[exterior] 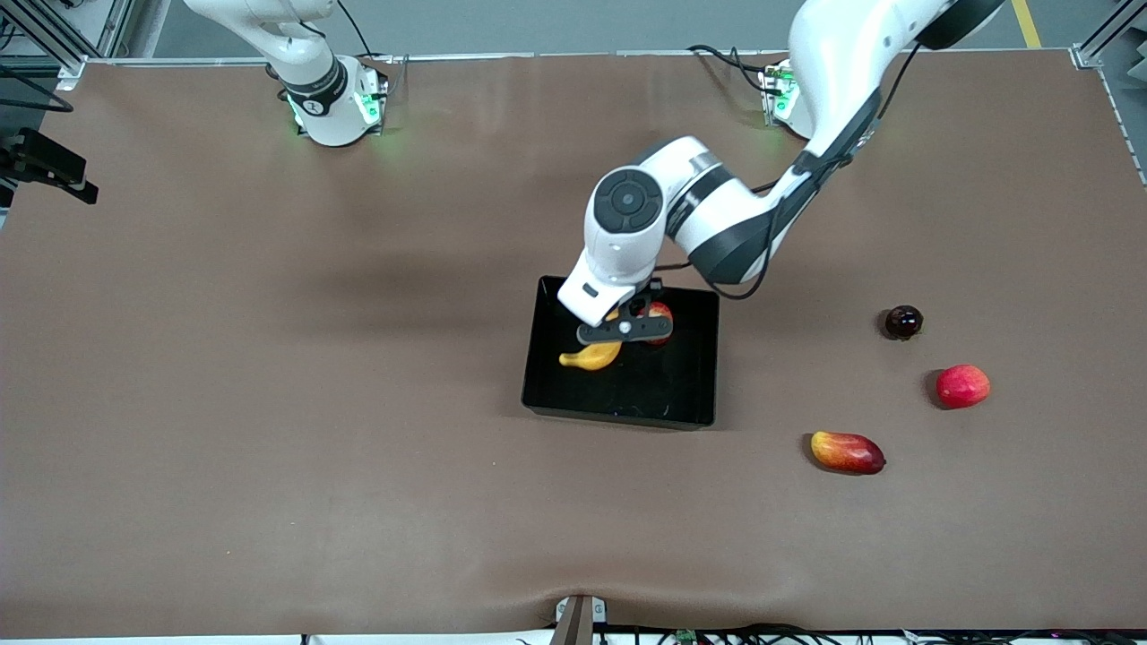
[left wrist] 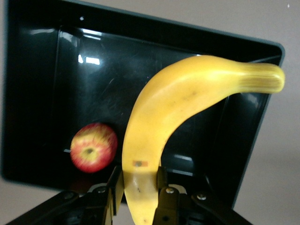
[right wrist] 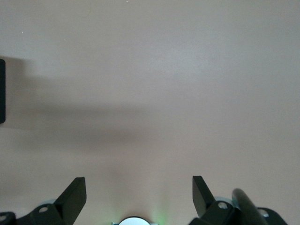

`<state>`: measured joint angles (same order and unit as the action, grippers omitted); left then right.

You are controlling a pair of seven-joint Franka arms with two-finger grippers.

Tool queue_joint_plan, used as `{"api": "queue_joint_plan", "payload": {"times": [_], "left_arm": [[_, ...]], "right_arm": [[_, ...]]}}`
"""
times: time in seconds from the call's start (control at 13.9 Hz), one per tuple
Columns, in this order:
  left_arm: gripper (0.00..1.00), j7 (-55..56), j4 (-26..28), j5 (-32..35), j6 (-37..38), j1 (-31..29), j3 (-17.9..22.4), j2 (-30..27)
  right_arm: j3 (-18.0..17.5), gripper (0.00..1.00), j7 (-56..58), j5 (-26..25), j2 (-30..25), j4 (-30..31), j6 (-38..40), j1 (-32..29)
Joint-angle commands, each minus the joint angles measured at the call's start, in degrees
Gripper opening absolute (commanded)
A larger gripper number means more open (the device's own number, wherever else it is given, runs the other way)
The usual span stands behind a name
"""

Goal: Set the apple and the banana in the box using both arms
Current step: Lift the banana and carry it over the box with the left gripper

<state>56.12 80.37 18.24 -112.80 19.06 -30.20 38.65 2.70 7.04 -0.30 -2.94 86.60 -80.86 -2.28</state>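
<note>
My left gripper (exterior: pixel 623 331) is shut on one end of the yellow banana (exterior: pixel 591 356) and holds it over the black box (exterior: pixel 668 381). In the left wrist view the fingers (left wrist: pixel 161 180) clamp the banana (left wrist: pixel 178 103) above the box floor (left wrist: pixel 93 70). The red and yellow apple (exterior: pixel 661 315) lies in the box beside the gripper, stem dimple up (left wrist: pixel 93 147). My right gripper (right wrist: pixel 139 187) is open and empty above bare table, and that arm (exterior: pixel 314 81) waits by its base.
Toward the left arm's end of the table lie a dark round fruit (exterior: pixel 903 322), a pinkish-red round fruit (exterior: pixel 962 386) and a red-yellow mango (exterior: pixel 847 451). A black edge (right wrist: pixel 2 89) shows at the side of the right wrist view.
</note>
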Motion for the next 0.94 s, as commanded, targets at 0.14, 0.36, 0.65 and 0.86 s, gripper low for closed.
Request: {"api": "queue_joint_plan", "payload": {"times": [0.14,0.36,0.65,0.86], "left_arm": [[0.0,-0.9,-3.1,0.7,-0.8,7.1,7.5,3.2],[0.0,-4.9,-3.2,0.7,-0.9,7.1,8.0,4.8],[0.0,-5.9,-3.2,0.7,-0.9,7.3,8.2,6.2],[0.0,-5.9,-3.3,0.7,-1.2,7.3,8.3,7.6]], "right_arm": [[-0.8,1.0,0.3,-0.8,-0.4,0.2,-0.2,-1.0],[-0.7,1.0,0.3,-0.8,-0.4,0.2,-0.2,-1.0],[-0.7,1.0,0.3,-0.8,-0.4,0.2,-0.2,-1.0],[-0.7,1.0,0.3,-0.8,-0.4,0.2,-0.2,-1.0]]}}
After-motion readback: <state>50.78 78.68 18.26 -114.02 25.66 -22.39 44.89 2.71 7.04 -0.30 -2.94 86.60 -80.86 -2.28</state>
